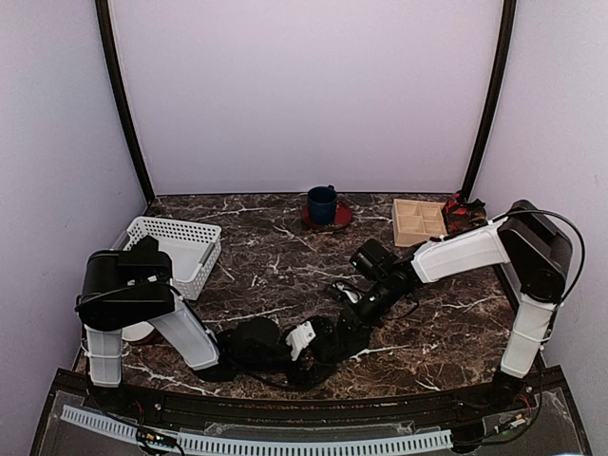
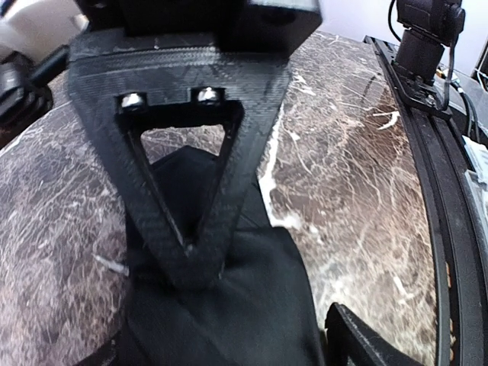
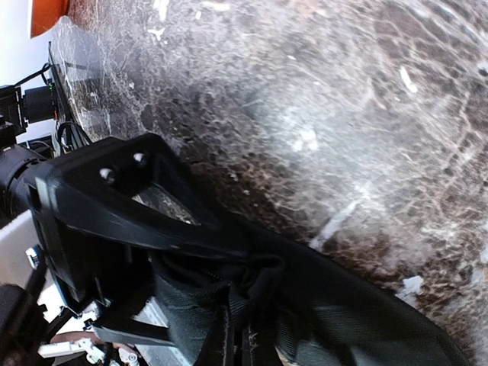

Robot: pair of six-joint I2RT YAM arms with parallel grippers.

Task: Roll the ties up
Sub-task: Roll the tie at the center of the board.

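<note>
A black tie (image 1: 319, 359) lies bunched at the near middle of the marble table, between my two grippers. My left gripper (image 1: 290, 344) is on it from the left. In the left wrist view its jaws stand apart (image 2: 263, 293): one fingertip (image 2: 187, 259) presses on the flat black fabric (image 2: 252, 305), and the other finger (image 2: 358, 335) sits at the fabric's right edge. My right gripper (image 1: 344, 323) reaches in from the right. In the right wrist view it (image 3: 206, 293) is closed round a gathered, folded wad of the tie (image 3: 252, 305). Part of the tie is hidden under the arms.
A white basket (image 1: 176, 249) stands at the left. A blue mug on a red saucer (image 1: 322, 203) is at the back middle. A wooden compartment tray (image 1: 420, 220) and a red and black object (image 1: 463, 215) are at the back right.
</note>
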